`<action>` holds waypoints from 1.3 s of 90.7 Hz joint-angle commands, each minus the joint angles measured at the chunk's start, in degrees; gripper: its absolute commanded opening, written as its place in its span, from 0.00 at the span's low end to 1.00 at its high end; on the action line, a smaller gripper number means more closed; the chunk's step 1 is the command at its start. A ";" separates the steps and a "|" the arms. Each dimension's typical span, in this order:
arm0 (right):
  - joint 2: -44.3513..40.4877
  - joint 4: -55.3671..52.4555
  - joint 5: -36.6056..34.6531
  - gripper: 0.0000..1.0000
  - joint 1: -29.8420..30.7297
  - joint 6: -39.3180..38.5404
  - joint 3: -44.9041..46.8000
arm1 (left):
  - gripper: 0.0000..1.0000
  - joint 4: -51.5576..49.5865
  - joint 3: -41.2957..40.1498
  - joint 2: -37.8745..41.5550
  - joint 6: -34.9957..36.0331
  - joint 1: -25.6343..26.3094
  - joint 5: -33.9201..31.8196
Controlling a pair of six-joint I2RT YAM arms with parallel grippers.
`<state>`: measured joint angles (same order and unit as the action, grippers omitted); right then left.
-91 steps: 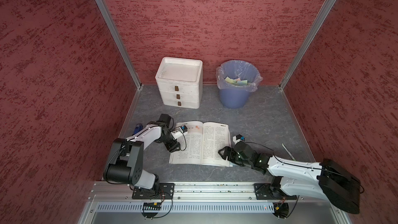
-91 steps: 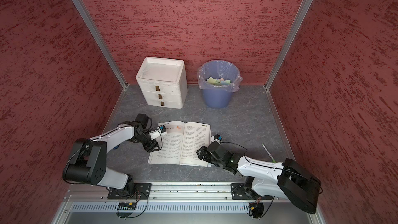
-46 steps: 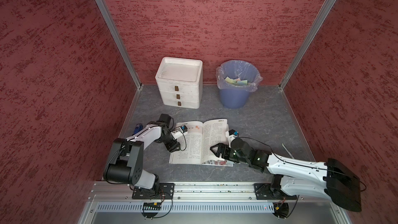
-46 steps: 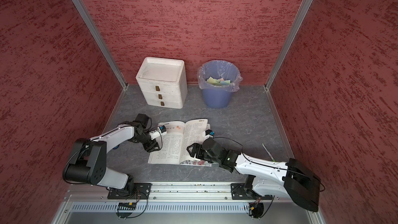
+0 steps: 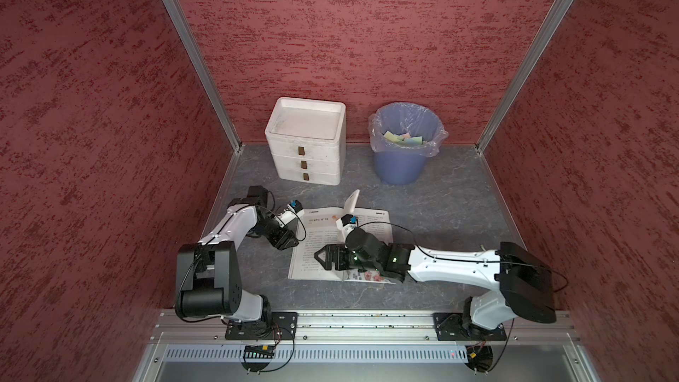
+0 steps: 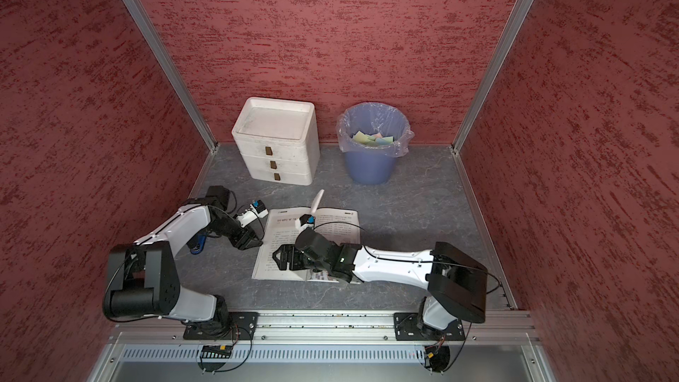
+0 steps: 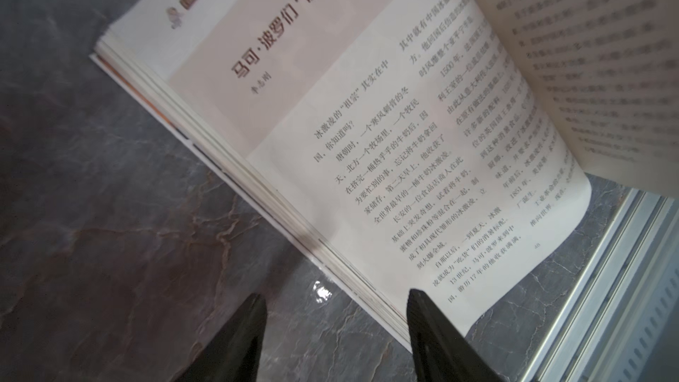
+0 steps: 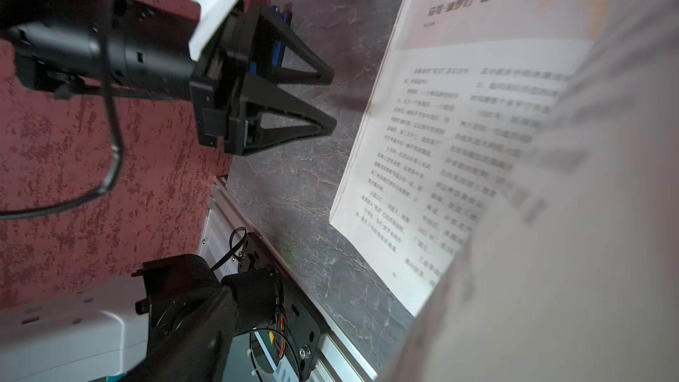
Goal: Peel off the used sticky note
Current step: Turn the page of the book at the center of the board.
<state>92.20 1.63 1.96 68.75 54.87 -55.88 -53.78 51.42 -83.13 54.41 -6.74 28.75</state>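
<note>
Right end effector (image 5: 319, 257) hangs low over the left page of the open book (image 5: 312, 231) on the tabletop (image 5: 441, 214), spread or closed I cannot tell; the left end effector (image 7: 335, 293) sits spread apart at the book's left edge, gripping nothing. No sticky note shows on the visible pages; 1 leaf (image 5: 353, 202) stands upright at the spine, so the note probably lies rightward among later pages, nearer the right arm.

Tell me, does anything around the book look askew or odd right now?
Yes: one page of the open book stands upright near the spine instead of lying flat, just beyond the right hand. It looks caught mid-turn and hides part of the spread. Nothing else stands out.
</note>
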 commanded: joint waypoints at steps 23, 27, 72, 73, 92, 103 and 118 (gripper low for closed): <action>3.88 -2.59 2.54 0.99 3.47 -5.21 -8.42 | 0.65 -9.39 9.64 1.27 5.04 -8.54 7.03; 3.17 -2.68 2.37 0.99 3.47 -5.09 -7.92 | 0.65 -10.13 10.84 1.35 4.88 -8.49 7.61; -34.49 -18.50 -9.14 0.97 -11.34 4.54 28.62 | 0.65 -6.27 14.28 -0.52 -9.85 19.94 2.45; -35.62 -18.85 -9.06 0.96 -11.96 4.67 29.55 | 0.65 -6.08 14.35 -0.80 -10.16 20.50 2.23; -54.34 -27.61 -7.91 0.96 -18.28 7.00 39.26 | 0.65 -2.69 15.77 -6.24 -14.16 30.60 -1.17; -59.00 -30.15 -6.05 0.96 -20.12 7.33 41.62 | 0.65 -1.16 16.29 -9.27 -15.02 33.98 -2.17; -57.72 -24.99 -1.86 0.96 -22.06 7.36 44.37 | 0.65 -0.11 17.71 -13.40 -15.80 37.29 -2.82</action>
<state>33.36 -25.43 -3.44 48.14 61.69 -13.23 -55.96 67.44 -94.59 40.07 28.93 26.92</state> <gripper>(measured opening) 0.965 0.652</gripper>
